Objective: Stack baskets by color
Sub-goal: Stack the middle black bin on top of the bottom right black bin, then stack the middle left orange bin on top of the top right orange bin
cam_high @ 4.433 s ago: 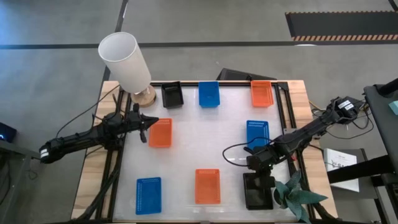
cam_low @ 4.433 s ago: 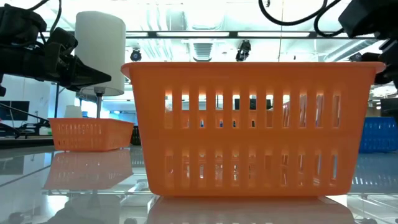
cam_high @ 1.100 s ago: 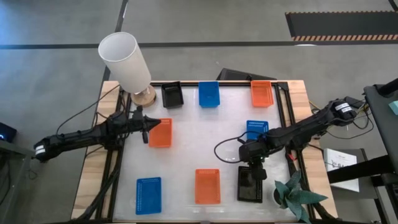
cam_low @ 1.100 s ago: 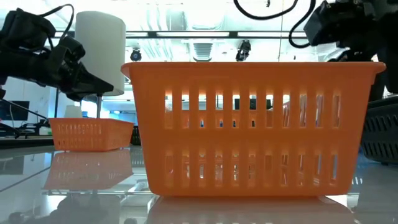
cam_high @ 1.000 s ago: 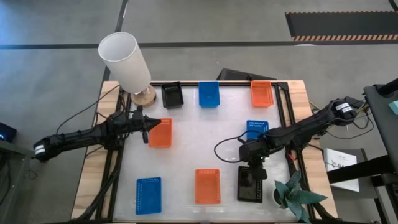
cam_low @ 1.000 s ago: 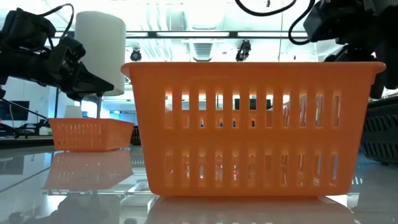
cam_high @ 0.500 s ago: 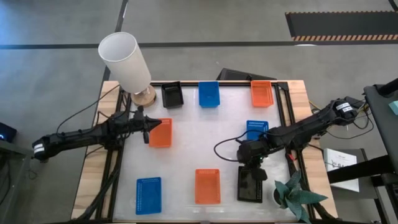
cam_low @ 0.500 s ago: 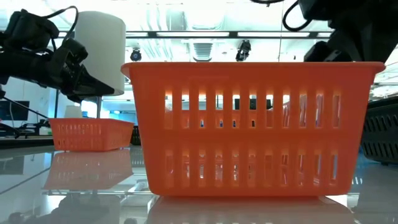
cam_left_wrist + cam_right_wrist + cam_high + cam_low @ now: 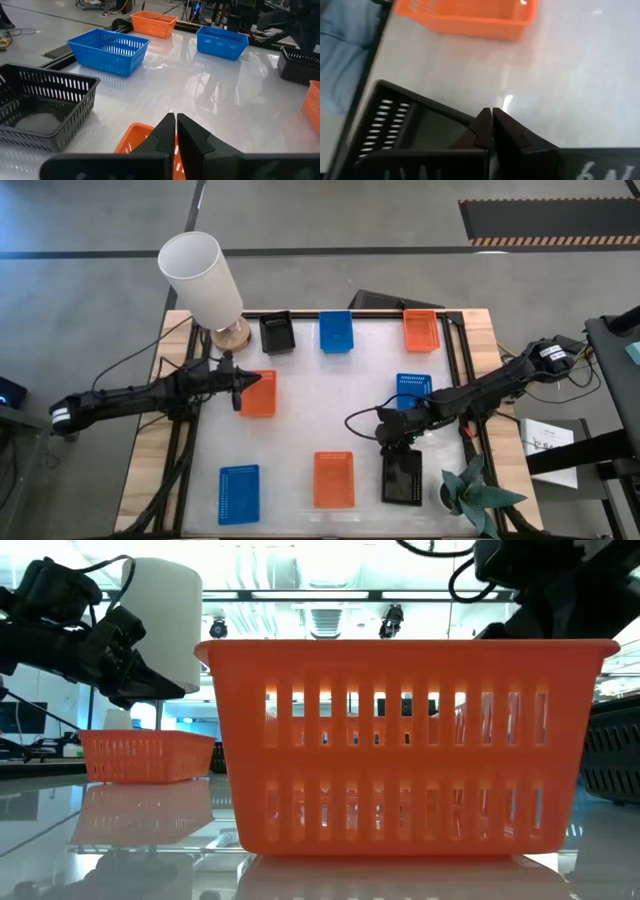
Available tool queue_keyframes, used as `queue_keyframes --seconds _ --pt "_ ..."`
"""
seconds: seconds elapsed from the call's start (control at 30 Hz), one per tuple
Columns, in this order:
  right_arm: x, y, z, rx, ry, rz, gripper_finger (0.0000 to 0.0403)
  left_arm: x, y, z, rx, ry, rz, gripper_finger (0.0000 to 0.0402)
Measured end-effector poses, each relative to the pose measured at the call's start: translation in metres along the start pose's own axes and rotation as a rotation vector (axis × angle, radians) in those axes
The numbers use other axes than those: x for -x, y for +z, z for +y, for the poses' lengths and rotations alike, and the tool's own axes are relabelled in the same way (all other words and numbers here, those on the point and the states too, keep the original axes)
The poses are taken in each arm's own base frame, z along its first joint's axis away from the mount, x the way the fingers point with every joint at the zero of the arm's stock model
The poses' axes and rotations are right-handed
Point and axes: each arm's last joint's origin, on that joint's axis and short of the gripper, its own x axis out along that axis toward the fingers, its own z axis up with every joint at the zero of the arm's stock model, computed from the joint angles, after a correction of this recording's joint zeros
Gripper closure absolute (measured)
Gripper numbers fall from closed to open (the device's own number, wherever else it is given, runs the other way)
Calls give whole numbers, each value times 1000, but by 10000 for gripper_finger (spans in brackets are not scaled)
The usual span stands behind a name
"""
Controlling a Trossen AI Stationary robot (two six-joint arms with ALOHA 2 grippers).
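Observation:
Eight baskets show on the white table. At the far edge stand one black (image 9: 277, 332), one blue (image 9: 337, 331) and one orange (image 9: 421, 330). Mid-table are an orange (image 9: 258, 393) and a blue (image 9: 413, 390). Near the front are a blue (image 9: 238, 494), an orange (image 9: 333, 479) and a black (image 9: 402, 476). My left gripper (image 9: 243, 380) is shut and hangs above the left rim (image 9: 132, 142) of the mid-table orange basket, clear of it in the low view (image 9: 165, 680). My right gripper (image 9: 490, 116) is shut, pointing down at the near black basket's far wall (image 9: 420, 102). My right gripper's shut fingertips (image 9: 482, 120) stand right at the far rim of the near black basket (image 9: 460, 114), slanting down from the far side. Whether they touch the rim I cannot tell. The basket rests flat on the table.
A white lampshade on a wooden base (image 9: 205, 280) stands at the far left corner. A green plant (image 9: 475, 495) sits at the near right, beside the black basket. Black frame rails (image 9: 455, 370) run along the table's sides. Bare tabletop (image 9: 330, 405) lies in the middle.
My right gripper has turned at the wrist and shifted a little toward the table's left, by the near black basket's far edge. The basket has also shifted a little toward the table's left.

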Motion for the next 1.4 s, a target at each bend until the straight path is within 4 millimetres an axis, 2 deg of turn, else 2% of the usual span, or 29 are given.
queue_keyframes --seconds 0.43,0.6,0.8,0.97,1.17,1.3,1.4 --pt "-6 -18 -8 -58 -120 27 394 -4 12 0 3 19 -10 400" --pt "4 -15 -5 -30 -169 -41 394 -8 20 -1 21 28 19 400" --pt "21 -12 1 -17 -151 -122 394 -18 33 -1 28 33 63 400" --pt "29 -26 7 -63 -145 -93 394 -28 42 -2 8 40 185 400" --pt "37 -45 12 -110 -213 -148 394 -36 51 -2 -29 40 290 400" --pt "43 -49 15 -94 -235 -186 394 -39 58 -1 -38 88 389 397" --pt "45 -49 15 -78 -238 -197 394 -41 66 -2 -48 98 444 378"
